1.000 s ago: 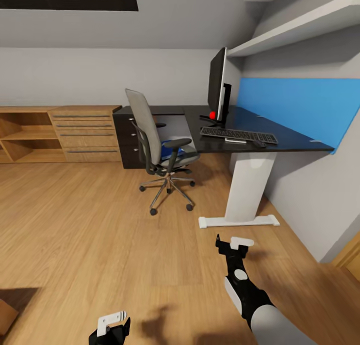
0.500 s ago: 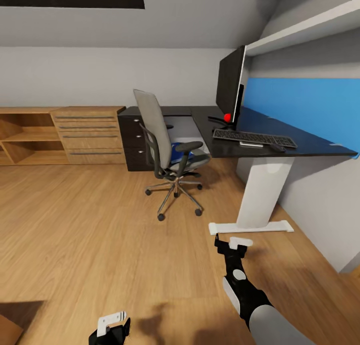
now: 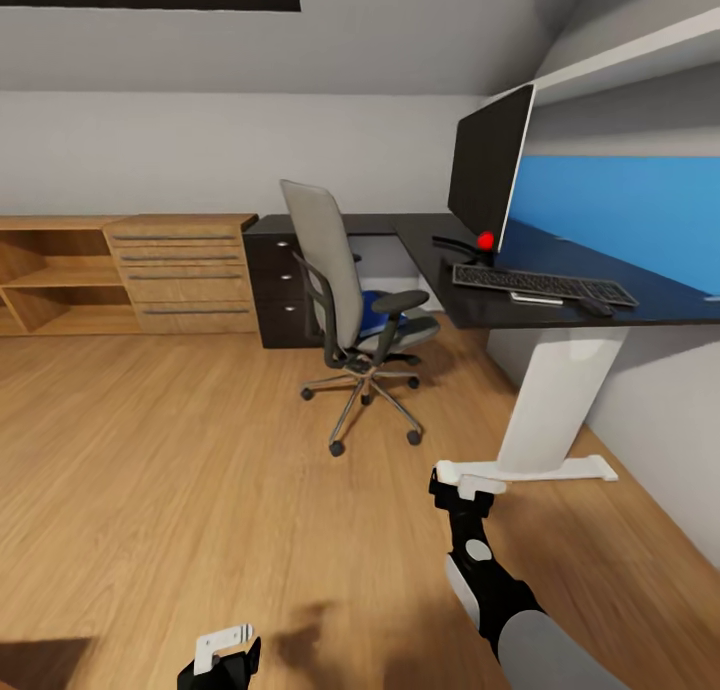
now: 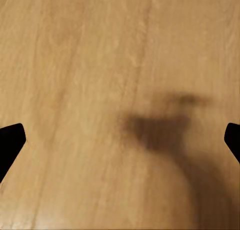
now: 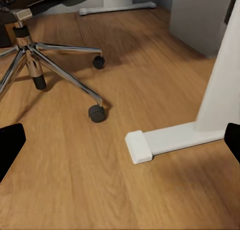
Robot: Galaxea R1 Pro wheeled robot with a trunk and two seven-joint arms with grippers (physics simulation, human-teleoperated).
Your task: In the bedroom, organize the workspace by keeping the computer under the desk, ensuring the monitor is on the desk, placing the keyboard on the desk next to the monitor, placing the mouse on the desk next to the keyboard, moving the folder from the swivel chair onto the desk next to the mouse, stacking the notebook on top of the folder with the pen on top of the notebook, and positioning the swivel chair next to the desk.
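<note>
- At the far left of the head view, a light wooden shelf-and-drawer unit point(image 3: 130, 270) stands against the grey wall, on the wooden plank floor point(image 3: 180, 470).
- The left gripper point(image 3: 222, 655) hangs low over the floor; in the left wrist view its two dark fingertips point(image 4: 10, 142) sit wide apart at the frame's edges, with nothing between them but floor and shadow.
- The grey upholstered swivel chair with black armrests and chrome five-star base point(image 3: 350, 320) stands just in front of the desk's black drawers, and the flat bright blue folder point(image 3: 377, 303) lies on its seat.
- The right gripper point(image 3: 465, 490) points towards the desk's foot, its fingers spread and holding nothing; the right wrist view shows the chair's casters and the white foot point(image 5: 170, 140).
- The large L-shaped desk with black top, white pedestal leg and blue back panel point(image 3: 560, 310) carries the wide thin black monitor point(image 3: 488, 170), with the slim black keyboard point(image 3: 540, 285) just in front of its stand.
- A small dark mouse point(image 3: 596, 308) lies beside the keyboard's right end.
</note>
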